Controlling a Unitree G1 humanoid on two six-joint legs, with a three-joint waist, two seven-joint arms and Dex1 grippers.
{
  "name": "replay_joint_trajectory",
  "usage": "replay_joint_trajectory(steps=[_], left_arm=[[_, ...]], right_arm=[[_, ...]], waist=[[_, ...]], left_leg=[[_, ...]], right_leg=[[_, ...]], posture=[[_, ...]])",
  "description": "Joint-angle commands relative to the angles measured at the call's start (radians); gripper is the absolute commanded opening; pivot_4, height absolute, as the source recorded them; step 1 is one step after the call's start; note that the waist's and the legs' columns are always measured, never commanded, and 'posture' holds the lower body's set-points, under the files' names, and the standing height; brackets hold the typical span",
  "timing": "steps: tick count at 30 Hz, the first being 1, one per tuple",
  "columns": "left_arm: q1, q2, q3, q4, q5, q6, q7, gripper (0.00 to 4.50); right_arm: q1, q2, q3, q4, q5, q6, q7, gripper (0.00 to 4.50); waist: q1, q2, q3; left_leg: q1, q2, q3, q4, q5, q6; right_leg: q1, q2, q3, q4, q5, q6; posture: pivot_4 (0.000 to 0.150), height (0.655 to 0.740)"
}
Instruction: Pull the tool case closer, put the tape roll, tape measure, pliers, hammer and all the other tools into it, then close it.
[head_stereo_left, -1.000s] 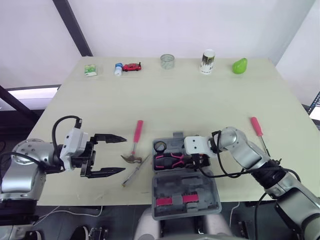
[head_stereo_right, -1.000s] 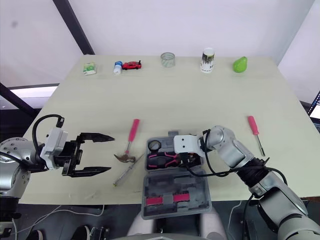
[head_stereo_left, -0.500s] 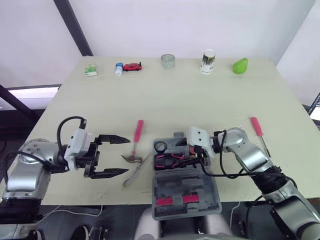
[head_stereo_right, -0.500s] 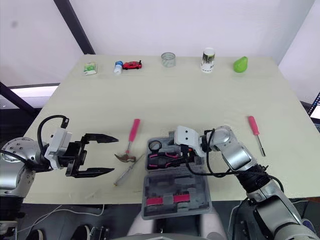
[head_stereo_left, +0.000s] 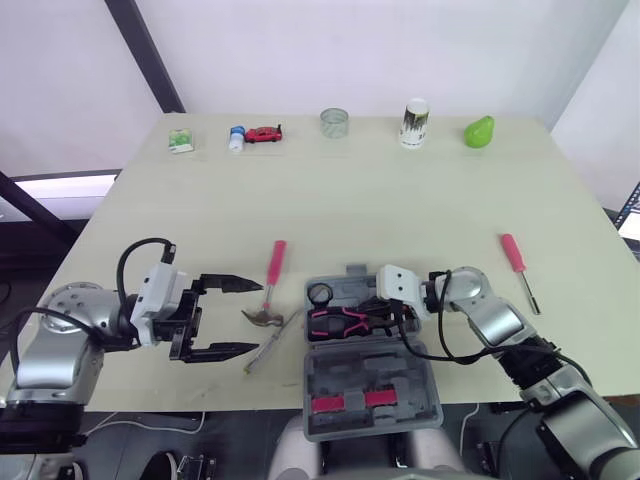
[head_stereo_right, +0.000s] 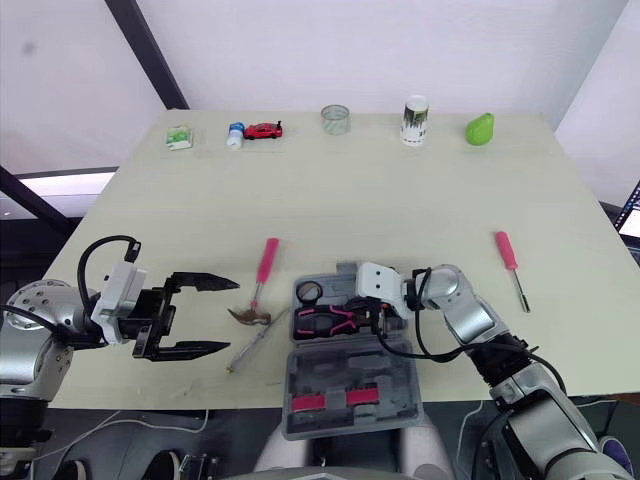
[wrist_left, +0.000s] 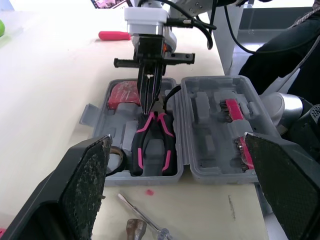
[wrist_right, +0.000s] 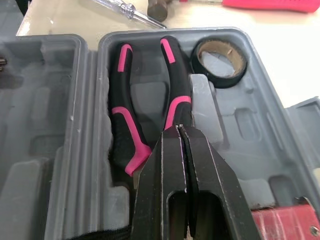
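The tool case (head_stereo_left: 368, 350) is lying open at the near edge of the table (head_stereo_left: 400, 200), its lid half hanging partly past that edge; in the farther half the pliers (wrist_right: 150, 115) are sitting in their slot, with the tape roll (wrist_right: 220, 62) beyond them and the red tape measure (wrist_left: 122, 94) at the case's right end. The right claw (wrist_right: 179, 129) is hovering over the pliers with its fingers pressed together, holding nothing; I cannot tell whether the tips are touching the pink handle. Left of the case, the left claw (head_stereo_left: 250, 317) is waiting spread wide and empty, pointing at the slim screwdriver (head_stereo_left: 268, 345) and the hammer (head_stereo_left: 270, 285) lying just beside the case; a pink screwdriver (head_stereo_left: 518, 262) is lying well to the case's right; a toy car (head_stereo_left: 263, 133) and a cup (head_stereo_left: 415, 122) are standing far beyond it. Risks, as I am judging them: downward pressure on the overhanging lid could tip the case off; the shut claw could drag the pliers out of their slot; the left claw could knock the screwdriver while reaching for the hammer.
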Motion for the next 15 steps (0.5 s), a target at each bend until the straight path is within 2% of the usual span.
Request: replay_joint_trajectory(steps=[1, 7, 15], left_arm=[[0.013, 0.003, 0.025, -0.043, -0.015, -0.006, -0.015, 4.50], [0.018, 0.002, 0.027, -0.053, -0.018, 0.002, -0.003, 4.50], [0.051, -0.007, 0.030, -0.077, -0.018, 0.005, 0.013, 4.50]], right_arm=[[-0.022, 0.007, 0.005, 0.025, -0.022, 0.010, -0.015, 0.03], [-0.032, -0.023, 0.078, 0.083, -0.098, 0.101, 0.016, 0.03], [0.023, -0.020, 0.214, 0.193, -0.215, 0.078, 0.006, 0.03]], waist=[[0.000, 0.000, 0.000], [0.000, 0.000, -0.001], [-0.001, -0.001, -0.018]], left_leg=[[0.000, 0.000, 0.000, 0.000, 0.000, 0.000], [0.002, 0.000, 0.000, 0.000, 0.000, 0.000], [0.010, 0.000, 0.000, -0.001, 0.000, 0.000]], right_leg=[[0.000, 0.000, 0.000, 0.000, 0.000, 0.000], [0.001, 0.000, 0.000, 0.001, 0.000, 0.000], [0.008, 0.000, 0.001, 0.001, 0.000, -0.001]], posture=[[0.150, 0.7400], [0.150, 0.7400], [0.150, 0.7400]])
